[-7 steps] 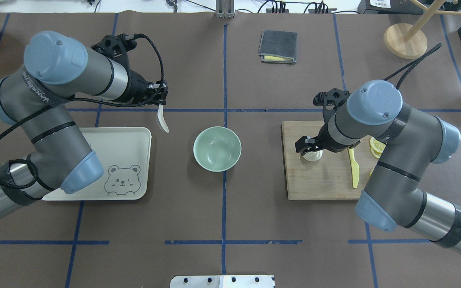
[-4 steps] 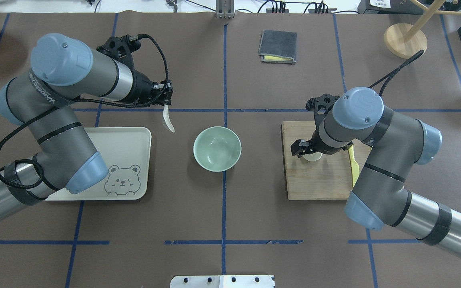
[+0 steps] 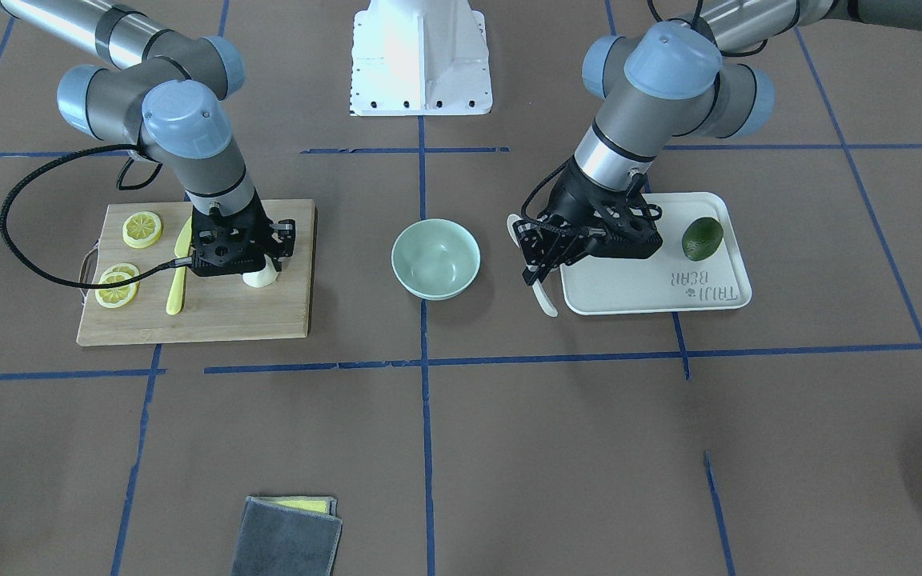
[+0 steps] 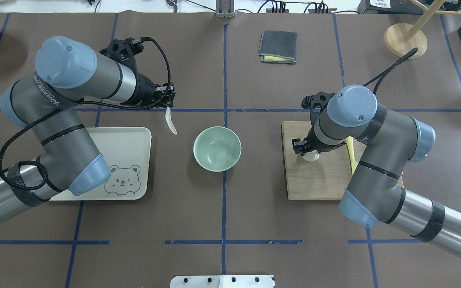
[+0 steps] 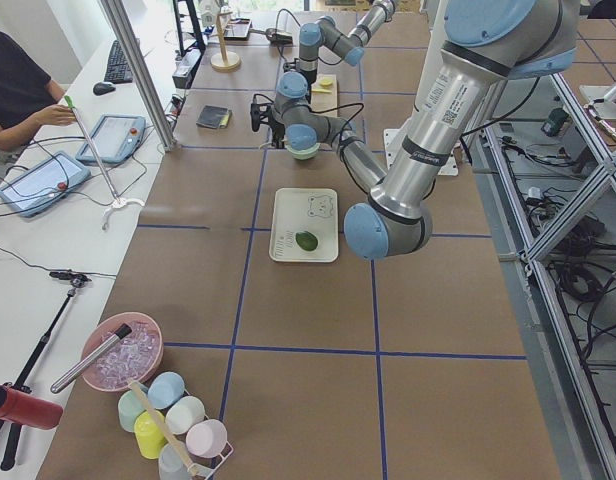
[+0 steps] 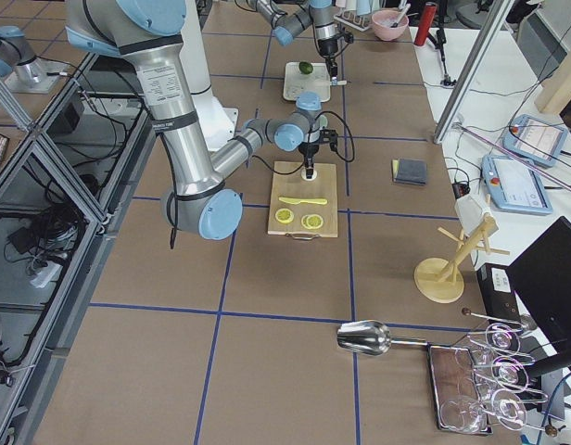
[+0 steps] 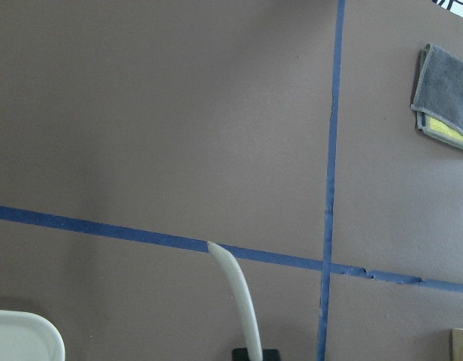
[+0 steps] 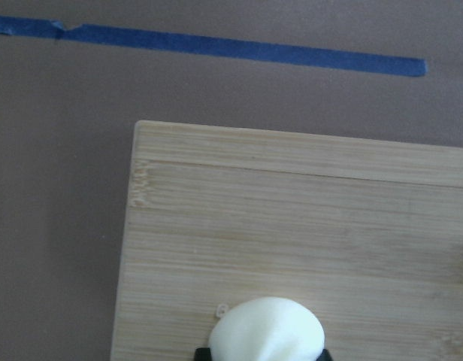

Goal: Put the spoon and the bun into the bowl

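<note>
The mint-green bowl (image 4: 217, 149) stands at the table's middle, also in the front view (image 3: 435, 258). My left gripper (image 4: 169, 105) is shut on the handle of the whitish spoon (image 4: 170, 123). It holds the spoon in the air between the tray and the bowl, scoop hanging down (image 3: 543, 298); the handle shows in the left wrist view (image 7: 239, 301). My right gripper (image 4: 308, 150) is low over the wooden cutting board (image 4: 318, 180), its fingers closing around the white bun (image 3: 261, 277), which rests on the board (image 8: 267, 331).
A white bear-print tray (image 4: 130, 144) holds a green fruit (image 3: 702, 238). A yellow knife (image 3: 178, 272) and lemon slices (image 3: 142, 229) lie on the board. A grey cloth (image 4: 278, 46) lies at the far side and a wooden stand (image 4: 405, 40) at the far right.
My left gripper has carried the spoon a little right, toward the bowl. My right arm has moved lower over the board and its gripper has closed in on the bun, which has stayed put.
</note>
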